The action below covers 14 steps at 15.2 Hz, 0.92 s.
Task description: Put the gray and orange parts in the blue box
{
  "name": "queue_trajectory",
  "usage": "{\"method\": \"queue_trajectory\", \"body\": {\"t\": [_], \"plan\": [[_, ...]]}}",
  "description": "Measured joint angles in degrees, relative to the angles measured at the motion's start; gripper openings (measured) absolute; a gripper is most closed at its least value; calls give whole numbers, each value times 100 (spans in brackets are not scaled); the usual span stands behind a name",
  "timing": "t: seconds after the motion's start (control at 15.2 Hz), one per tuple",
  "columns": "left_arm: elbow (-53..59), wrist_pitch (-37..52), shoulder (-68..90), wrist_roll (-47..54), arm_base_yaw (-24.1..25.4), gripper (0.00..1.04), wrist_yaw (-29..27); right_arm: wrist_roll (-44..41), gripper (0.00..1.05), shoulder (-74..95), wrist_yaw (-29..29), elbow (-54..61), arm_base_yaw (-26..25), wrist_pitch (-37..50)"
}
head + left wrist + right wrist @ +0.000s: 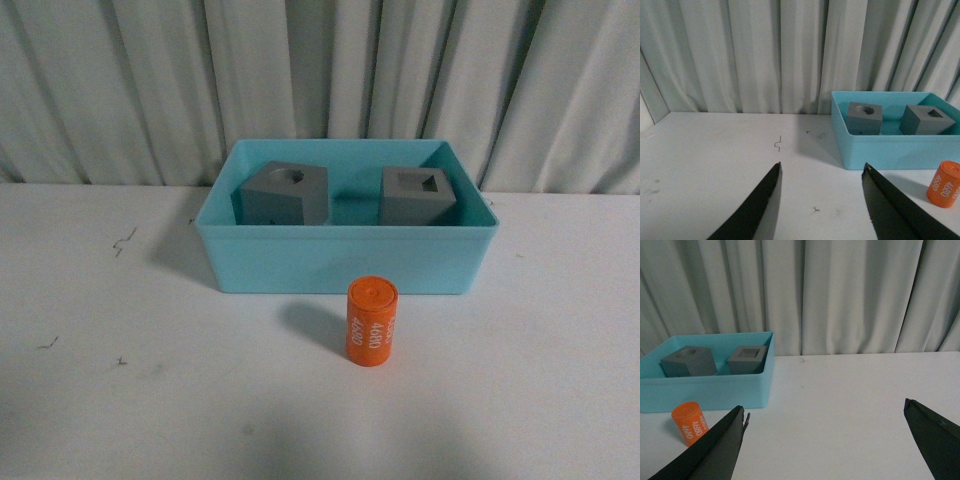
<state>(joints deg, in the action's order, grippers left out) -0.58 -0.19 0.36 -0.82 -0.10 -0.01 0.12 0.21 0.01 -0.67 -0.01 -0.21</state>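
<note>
Here, in the front view, the blue box (345, 262) sits in the middle of the white tabletop (150, 380), close to the far edge. A pale curtain (300, 70) hangs behind it. Two gray cubes are inside the box. The cube with the round hole (282, 195) is on the left side of the box. The cube with the square hole (420, 195) is on the right side. They do not touch each other. The orange cylinder (372, 322) is not in the box. It stands upright on the tabletop, just in front of the box's front wall, near the middle of that wall. White numbers run down its side. No arm shows in this view.

Next, in the left wrist view, the left jaws are starting to open. They hold nothing, and only bare tabletop shows between them. The blue box (890, 150) is past them and off to one side, with both gray cubes in it. The orange cylinder (944, 184) stands outside the box, near its front wall. A few small dark marks (778, 143) are on the tabletop.

Last, in the right wrist view, the right jaws are spread very wide and hold nothing. The blue box (705, 390) is off to one side with the two cubes inside. The orange cylinder (689, 423) stands on the tabletop in front of the box, a little apart from it.
</note>
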Motion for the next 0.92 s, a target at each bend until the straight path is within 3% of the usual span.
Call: {"method": "queue_trajectory", "body": {"t": [0.2,0.46,0.53,0.59,0.66,0.72,0.79,0.92], "plan": [[0,0,0,2,0,99,0,0,98,0,0,-2,0,0],[0,0,0,2,0,98,0,2,98,0,4,-2,0,-7],[0,-2,0,2,0,98,-20,369,98,748,966,-420,181,-1032],[0,11,0,4,0,98,9,415,98,1696,953,-636,-326,-927],[0,-7,0,2,4,98,0,166,98,2546,79,-649,-1169,-420],[0,-4,0,2,9,98,0,-170,98,3276,-601,-732,-1604,48],[0,0,0,2,9,98,2,-538,98,4044,-1314,-894,-1906,389],[0,-2,0,2,9,98,2,-1379,98,5593,-2406,-1211,-1950,951]]}}
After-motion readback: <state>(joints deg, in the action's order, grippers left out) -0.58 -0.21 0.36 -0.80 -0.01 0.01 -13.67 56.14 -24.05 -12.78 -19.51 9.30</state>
